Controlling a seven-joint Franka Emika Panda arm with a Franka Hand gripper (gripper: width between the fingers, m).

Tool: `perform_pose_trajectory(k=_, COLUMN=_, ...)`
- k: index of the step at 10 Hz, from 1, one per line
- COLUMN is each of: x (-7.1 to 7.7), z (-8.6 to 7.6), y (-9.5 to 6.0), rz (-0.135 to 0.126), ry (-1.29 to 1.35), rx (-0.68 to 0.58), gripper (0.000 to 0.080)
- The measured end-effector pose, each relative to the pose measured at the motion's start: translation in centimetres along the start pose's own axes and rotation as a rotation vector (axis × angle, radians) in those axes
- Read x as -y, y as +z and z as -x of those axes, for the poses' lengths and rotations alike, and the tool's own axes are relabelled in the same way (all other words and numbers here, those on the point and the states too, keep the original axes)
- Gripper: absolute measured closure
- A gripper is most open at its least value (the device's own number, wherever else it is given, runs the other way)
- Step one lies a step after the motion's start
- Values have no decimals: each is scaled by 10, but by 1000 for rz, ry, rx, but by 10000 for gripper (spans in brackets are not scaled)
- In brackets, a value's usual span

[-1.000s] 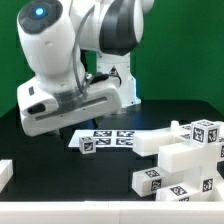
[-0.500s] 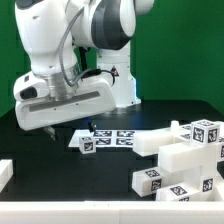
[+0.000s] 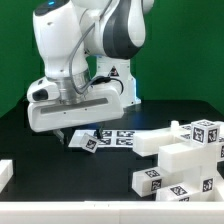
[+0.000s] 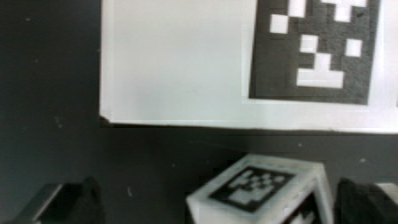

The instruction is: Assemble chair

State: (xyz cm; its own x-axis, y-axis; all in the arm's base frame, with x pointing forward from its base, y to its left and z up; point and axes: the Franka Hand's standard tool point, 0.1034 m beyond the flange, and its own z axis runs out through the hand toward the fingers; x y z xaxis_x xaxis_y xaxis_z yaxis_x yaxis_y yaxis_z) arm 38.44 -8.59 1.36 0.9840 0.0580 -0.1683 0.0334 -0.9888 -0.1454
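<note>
Two views of one moment. My gripper (image 3: 68, 133) hangs low at left centre of the exterior frame, over the small tagged cube (image 3: 90, 143), which now sits tilted where half a second ago it lay square beside the marker board (image 3: 120, 136). In the wrist view the cube (image 4: 262, 190) lies between my spread fingers (image 4: 63, 203), apparently tipped against the right one, though blur hides the contact. I judge the jaws open and holding nothing. My arm has twisted and dipped slightly. The chair lies mostly assembled at lower right, so assembly is well along.
</note>
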Motion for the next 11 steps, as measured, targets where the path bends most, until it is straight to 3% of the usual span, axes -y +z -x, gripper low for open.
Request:
perform_pose_trajectory(k=4, x=-1, z=-11, y=-6, rz=1, ry=-16, rx=-6, gripper=151)
perform_pose_trajectory(k=9, x=-18, z=-12, y=-8, rz=-2, ry=14, rx=-16, gripper=151)
perform_pose_trajectory(k=11, x=-18, z=-12, y=-8, rz=-2, ry=14, rx=-15, gripper=372)
